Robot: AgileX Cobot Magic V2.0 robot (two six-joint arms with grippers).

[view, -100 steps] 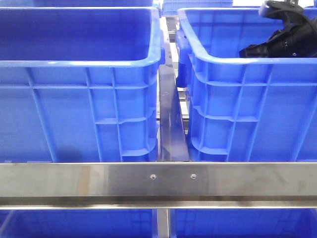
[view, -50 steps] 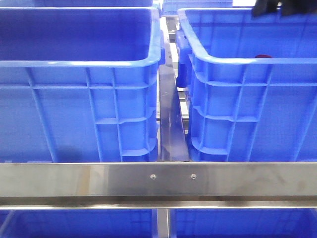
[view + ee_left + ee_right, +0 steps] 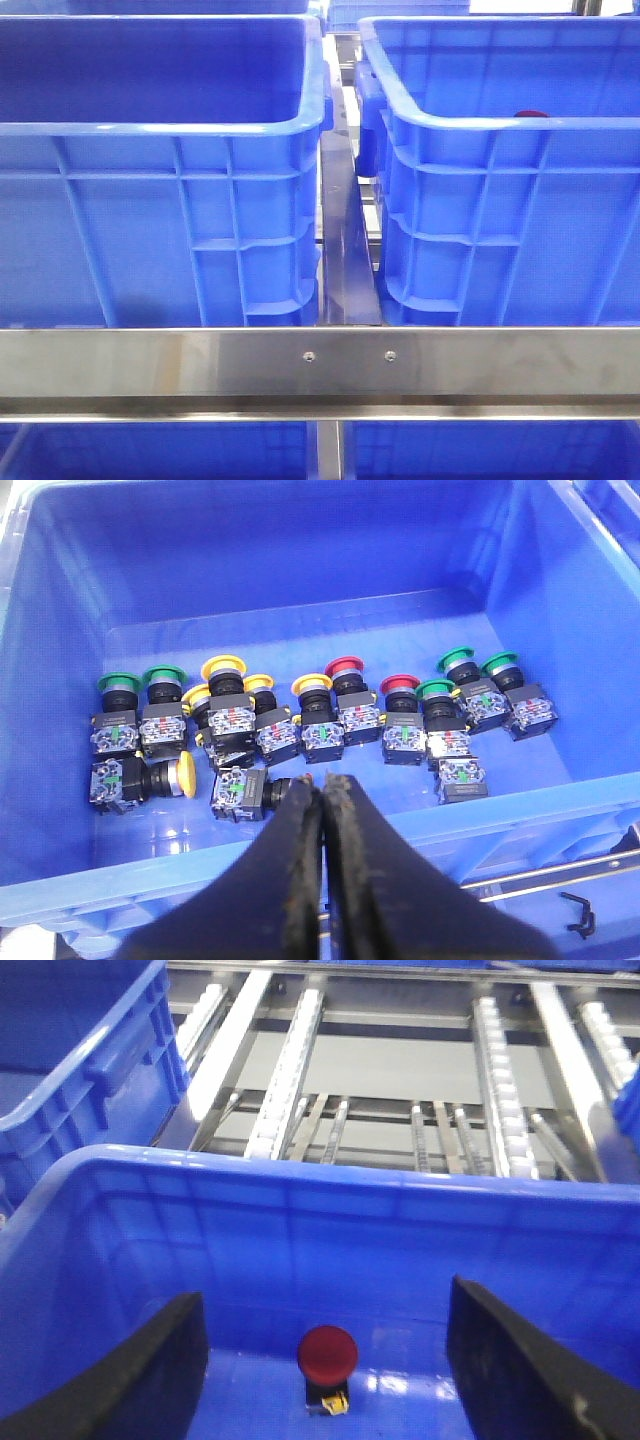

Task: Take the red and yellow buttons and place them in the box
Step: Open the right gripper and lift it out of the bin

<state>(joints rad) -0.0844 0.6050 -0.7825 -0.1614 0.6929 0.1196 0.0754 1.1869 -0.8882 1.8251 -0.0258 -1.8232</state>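
- One red button (image 3: 328, 1353) sits upright in the box (image 3: 300, 1210); that much looks delivered.
- Right gripper (image 3: 325, 1360) hangs released above it, the button at its 6 o'clock.
- Left gripper (image 3: 322, 798) is clenched, seemingly empty, over the supply crate (image 3: 300, 590), where red (image 3: 343, 668) and yellow buttons (image 3: 222, 668) remain.

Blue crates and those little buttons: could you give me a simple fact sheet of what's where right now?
Right bright-blue plastic crate: holds one glossy red round-topped button, standing upright
Left bright-blue plastic crate: holds a cluster of green-, yellow- and red-capped push buttons
Left gripper: shut, empty, above the cluster
Right gripper: open, empty, fingers either side of the red button, not touching
Support: steel roller rack
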